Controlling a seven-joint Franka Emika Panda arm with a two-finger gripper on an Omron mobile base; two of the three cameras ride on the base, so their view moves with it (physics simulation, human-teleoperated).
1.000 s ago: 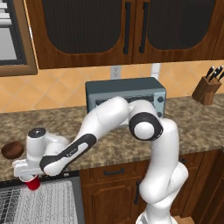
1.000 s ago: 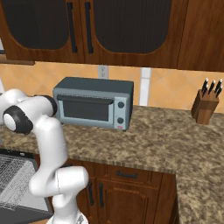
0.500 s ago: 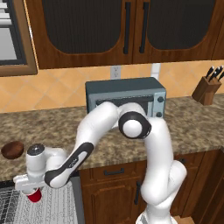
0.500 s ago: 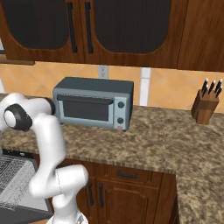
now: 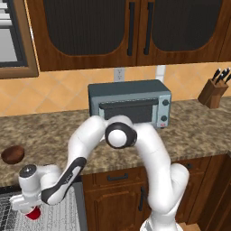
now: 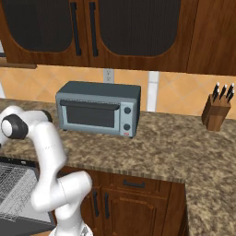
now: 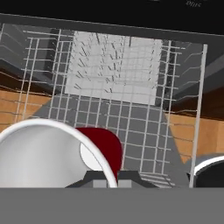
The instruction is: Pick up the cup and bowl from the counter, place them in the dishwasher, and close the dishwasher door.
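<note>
Cup, red outside, white inside

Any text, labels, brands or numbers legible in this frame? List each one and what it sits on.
No text here can be read in full.
Dishwasher: small light marks on the dark top strip in the hand view, cut off at the edge, too small to read.
Toaster oven: round knobs and a small red spot on its right panel, no legible lettering.
Cup: plain red, no print.
</note>
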